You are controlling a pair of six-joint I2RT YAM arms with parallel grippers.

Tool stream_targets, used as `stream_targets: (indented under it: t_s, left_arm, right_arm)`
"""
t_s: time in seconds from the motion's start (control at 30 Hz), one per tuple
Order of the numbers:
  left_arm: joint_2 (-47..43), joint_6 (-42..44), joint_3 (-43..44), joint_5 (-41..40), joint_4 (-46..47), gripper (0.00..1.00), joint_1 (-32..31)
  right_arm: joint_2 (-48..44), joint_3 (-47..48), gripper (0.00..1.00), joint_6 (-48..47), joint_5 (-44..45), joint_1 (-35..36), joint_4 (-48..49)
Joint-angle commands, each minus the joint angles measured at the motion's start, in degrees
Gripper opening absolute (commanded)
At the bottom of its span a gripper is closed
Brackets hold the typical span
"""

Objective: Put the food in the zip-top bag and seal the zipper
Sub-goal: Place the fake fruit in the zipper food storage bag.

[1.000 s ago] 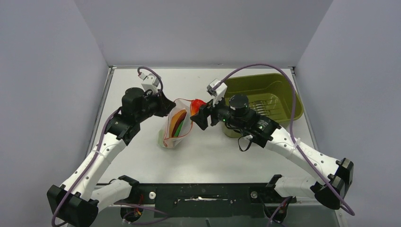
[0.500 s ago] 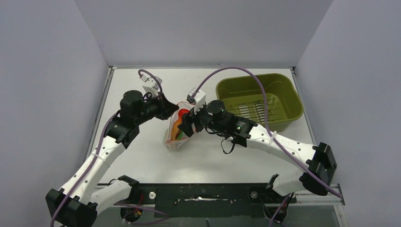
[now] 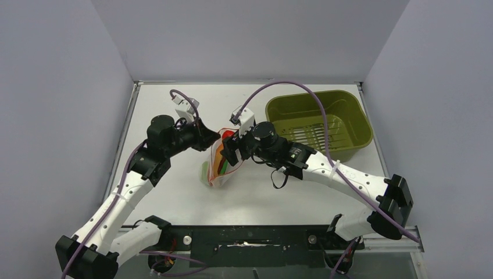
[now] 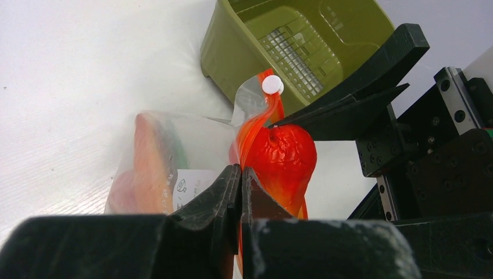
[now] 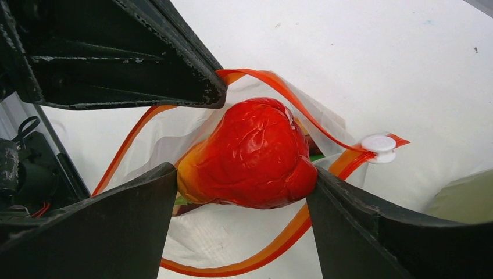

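left gripper (image 4: pixel 240 174): pinched shut on zip-top bag (image 4: pixel 195 151) rim | right gripper (image 5: pixel 241 177): clasping red toy fruit (image 5: pixel 250 151) | fruit sits in the bag mouth (zipper (image 5: pixel 256 75) looped around it), directly between right fingers

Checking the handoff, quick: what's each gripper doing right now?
Left gripper: closed, pinching the zip-top bag.
Right gripper: holding the red fruit.

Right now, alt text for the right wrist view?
A red fruit is held between the fingers of the right gripper, at the open mouth of a clear bag rimmed by an orange zipper. Top left, the shut left gripper pinches the bag's rim; a white slider and a green tub show at right.
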Motion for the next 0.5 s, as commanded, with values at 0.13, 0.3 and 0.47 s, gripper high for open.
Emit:
stream_targets:
  t_s: [0.13, 0.3, 0.47]
  left_arm:
    - [-3.77, -0.47, -1.46, 1.87, 5.76, 0.00, -0.25]
    - [-3.62, -0.64, -1.27, 2.32, 6.32, 0.00, -0.25]
    - [-4.12, 0.91, -1.96, 3.10, 6.99, 0.00, -0.25]
  right_arm:
    - [-3.10, 1.95, 0.86, -2.98, 0.53, 0.02, 1.08]
    - [-2.97, 2.02, 0.90, -3.65, -0.56, -0.03, 1.23]
    - [-5.51, 2.55, 0.86, -9.64, -1.81, 0.02, -1.41]
